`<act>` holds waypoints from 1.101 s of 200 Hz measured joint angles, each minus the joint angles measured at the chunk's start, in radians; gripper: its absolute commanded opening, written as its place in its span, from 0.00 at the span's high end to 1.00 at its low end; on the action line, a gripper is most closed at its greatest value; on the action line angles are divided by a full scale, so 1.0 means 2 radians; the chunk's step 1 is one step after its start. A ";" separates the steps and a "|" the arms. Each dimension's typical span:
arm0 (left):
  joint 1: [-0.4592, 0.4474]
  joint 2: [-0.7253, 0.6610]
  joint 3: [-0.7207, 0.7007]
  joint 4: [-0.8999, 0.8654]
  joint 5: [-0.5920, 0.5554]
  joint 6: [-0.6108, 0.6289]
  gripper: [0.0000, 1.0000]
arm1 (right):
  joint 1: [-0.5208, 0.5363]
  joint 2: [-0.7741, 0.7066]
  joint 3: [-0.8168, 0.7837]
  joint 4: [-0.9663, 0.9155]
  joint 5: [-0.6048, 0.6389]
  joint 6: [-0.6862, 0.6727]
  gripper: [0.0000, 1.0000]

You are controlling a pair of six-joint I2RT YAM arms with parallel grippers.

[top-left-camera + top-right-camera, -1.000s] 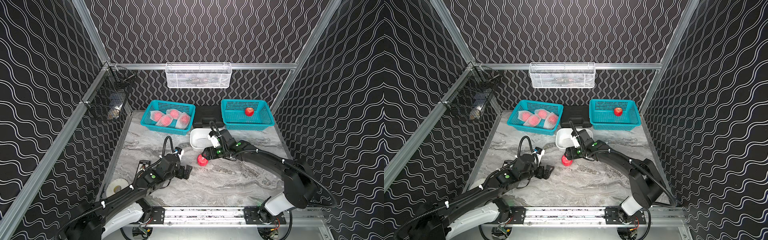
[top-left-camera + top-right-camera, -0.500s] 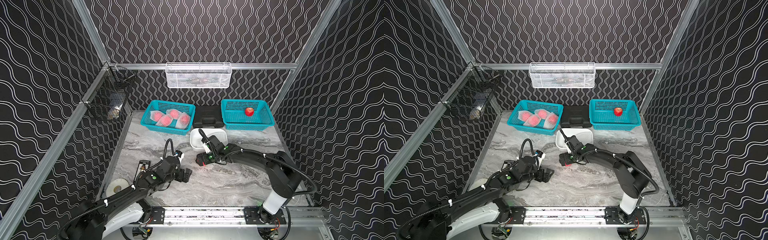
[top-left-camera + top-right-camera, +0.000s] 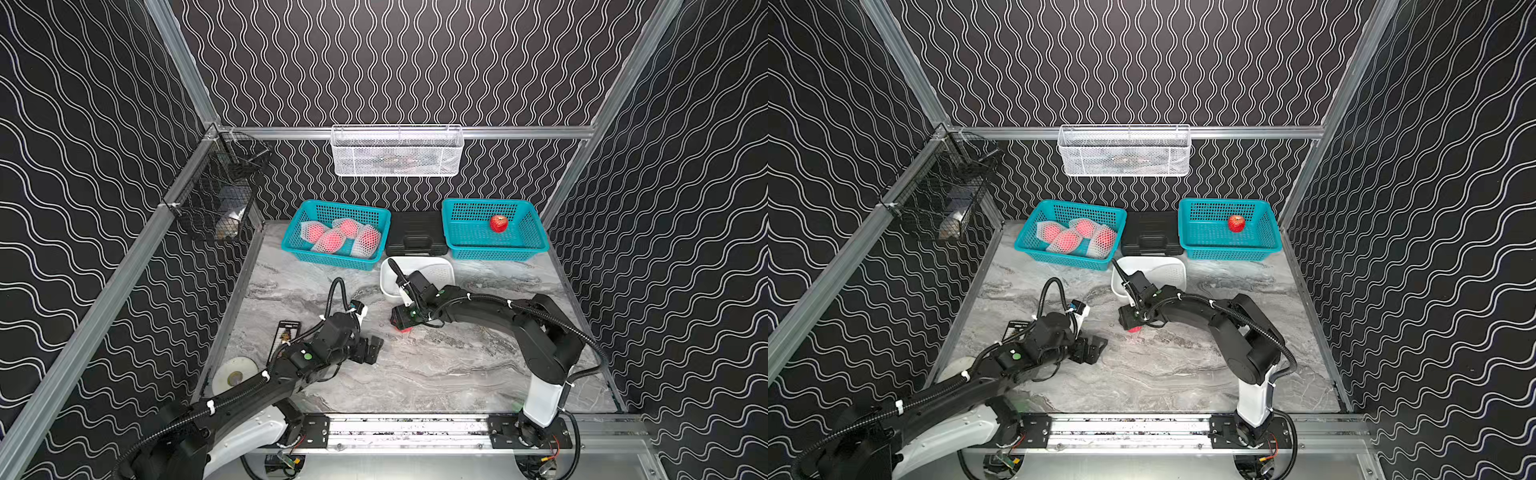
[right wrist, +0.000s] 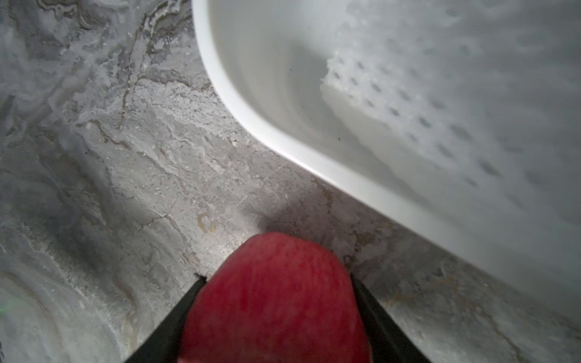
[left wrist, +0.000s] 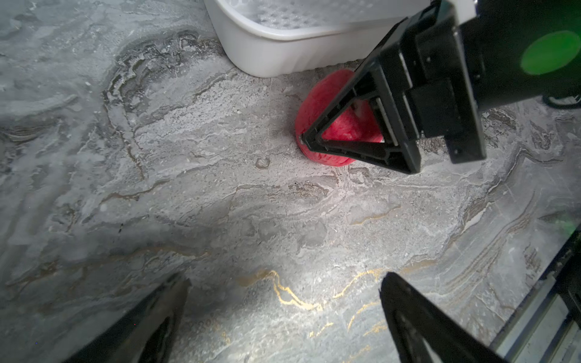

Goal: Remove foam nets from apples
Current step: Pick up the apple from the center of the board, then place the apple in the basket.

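Apple, bare, squeezed on both sides by right gripper for a lift, probably; left gripper spread wide, parked clear.

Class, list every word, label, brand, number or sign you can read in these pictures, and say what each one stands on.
No text can be read in any view.
The black card bears small gold marks, too small to read.
The black case shows no legible brand.
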 measured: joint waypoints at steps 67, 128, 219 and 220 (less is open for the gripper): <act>0.000 0.001 0.041 0.022 -0.024 0.027 0.01 | -0.054 -0.076 0.014 0.019 -0.064 0.002 0.64; -0.001 0.105 0.171 0.118 0.032 0.065 0.01 | -0.267 -0.065 0.115 0.060 -0.100 0.031 0.65; -0.010 0.163 0.142 0.227 0.112 0.064 0.01 | -0.477 0.092 0.270 0.033 0.030 0.029 0.65; -0.010 0.163 0.141 0.228 0.112 0.064 0.01 | -0.478 0.093 0.271 0.034 0.031 0.029 0.65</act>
